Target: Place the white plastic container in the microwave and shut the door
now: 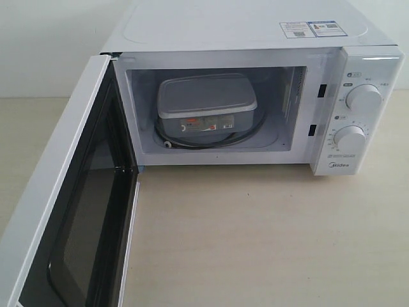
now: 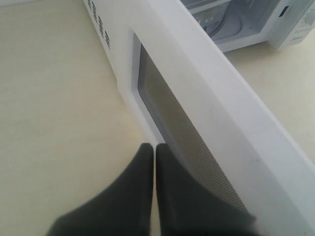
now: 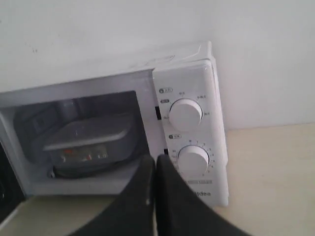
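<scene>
The white plastic container (image 1: 206,105) sits inside the microwave (image 1: 243,25) on the glass turntable, its red-marked label facing out. The door (image 1: 57,185) stands swung wide open at the left. Neither gripper shows in the exterior view. In the left wrist view my left gripper (image 2: 155,147) is shut and empty, close against the outer face of the door (image 2: 211,98) beside its window; I cannot tell whether it touches. My right gripper (image 3: 156,160) is shut and empty, held back in front of the microwave (image 3: 189,83), with the container (image 3: 91,135) visible in the cavity beyond.
Two round dials (image 1: 363,99) sit on the right panel. The microwave stands on a beige tabletop (image 1: 268,236) with a white wall behind it. Vent slots (image 2: 98,22) mark the microwave's left side.
</scene>
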Available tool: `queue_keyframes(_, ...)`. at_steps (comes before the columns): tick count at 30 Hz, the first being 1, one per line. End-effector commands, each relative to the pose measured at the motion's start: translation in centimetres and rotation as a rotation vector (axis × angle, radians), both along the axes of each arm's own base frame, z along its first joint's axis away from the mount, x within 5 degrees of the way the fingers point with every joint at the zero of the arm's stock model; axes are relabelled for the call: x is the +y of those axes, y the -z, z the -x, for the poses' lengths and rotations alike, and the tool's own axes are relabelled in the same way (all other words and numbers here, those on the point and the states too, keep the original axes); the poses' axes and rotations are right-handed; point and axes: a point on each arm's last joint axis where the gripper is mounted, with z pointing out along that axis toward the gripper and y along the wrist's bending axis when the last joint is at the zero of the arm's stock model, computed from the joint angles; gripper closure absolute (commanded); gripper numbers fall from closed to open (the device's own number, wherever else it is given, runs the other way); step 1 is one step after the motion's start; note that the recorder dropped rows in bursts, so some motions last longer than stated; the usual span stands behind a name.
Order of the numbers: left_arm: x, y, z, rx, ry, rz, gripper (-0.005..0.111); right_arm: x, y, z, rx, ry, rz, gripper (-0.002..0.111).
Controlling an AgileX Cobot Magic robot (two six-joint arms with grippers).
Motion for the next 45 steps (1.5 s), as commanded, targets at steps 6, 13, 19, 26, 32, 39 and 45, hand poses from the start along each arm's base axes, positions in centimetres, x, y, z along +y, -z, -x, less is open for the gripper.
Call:
queue_keyframes(6,0.0,-0.2,0.0,-0.007,0.000,-0.006,0.103,-0.4,2.4,0.2,0.238,0.029,0.141,0.108)
queue_keyframes(13,0.0,-0.2,0.0,-0.007,0.000,-0.006,0.103,-0.4,2.8,0.3,0.285,0.030,0.150,0.108)
queue_keyframes(19,0.0,-0.2,0.0,-0.007,0.000,-0.006,0.103,-0.4,2.8,0.3,0.285,0.030,0.150,0.108)
queue_keyframes(26,0.0,-0.2,0.0,-0.007,0.000,-0.006,0.103,-0.4,2.8,0.3,0.285,0.030,0.150,0.108)
queue_keyframes(32,0.0,-0.2,0.0,-0.007,0.000,-0.006,0.103,-0.4,2.8,0.3,0.285,0.030,0.150,0.108)
queue_keyframes(39,-0.1,-0.5,-0.3,-0.043,-0.015,0.035,0.103,-0.4,2.8,0.3,0.285,0.030,0.147,0.108)
queue_keyframes(45,-0.4,-1.4,-0.7,-0.115,-0.042,0.151,0.103,-0.4,2.8,0.3,0.285,0.030,0.147,0.108)
